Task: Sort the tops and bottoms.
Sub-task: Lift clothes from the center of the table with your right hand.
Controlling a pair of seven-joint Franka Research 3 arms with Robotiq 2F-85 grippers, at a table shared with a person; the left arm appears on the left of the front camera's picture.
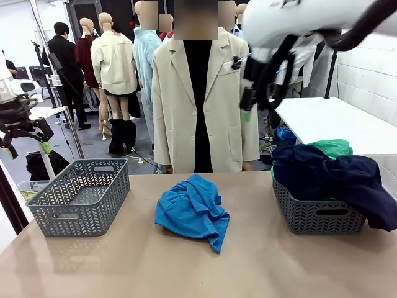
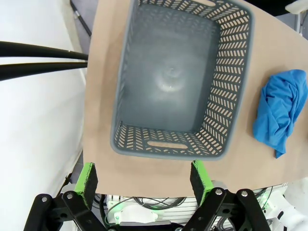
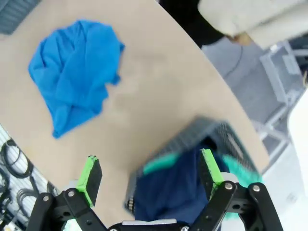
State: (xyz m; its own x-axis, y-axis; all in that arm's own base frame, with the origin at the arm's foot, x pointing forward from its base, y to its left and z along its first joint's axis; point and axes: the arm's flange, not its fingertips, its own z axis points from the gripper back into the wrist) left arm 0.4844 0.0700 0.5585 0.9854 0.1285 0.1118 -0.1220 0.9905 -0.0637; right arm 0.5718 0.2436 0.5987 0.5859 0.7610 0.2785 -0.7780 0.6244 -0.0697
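On the bench (image 1: 124, 261) the blue garment (image 1: 192, 211) waits unsorted; navy garment (image 1: 329, 174) and green garment (image 1: 332, 148) fill a basket (image 1: 316, 218); left hand (image 2: 143, 175), right hand (image 3: 149, 163) spread empty

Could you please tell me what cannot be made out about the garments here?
Front view: navy garment buries what lies in the right basket; only a corner of the green garment shows.
Right wrist view: that basket is motion-blurred.
All views: blue garment crumpled; top or bottom unclear.

White right arm (image 1: 291, 22), black cables (image 1: 367, 26); black left end effector (image 2: 143, 175), green pads (image 2: 87, 179)
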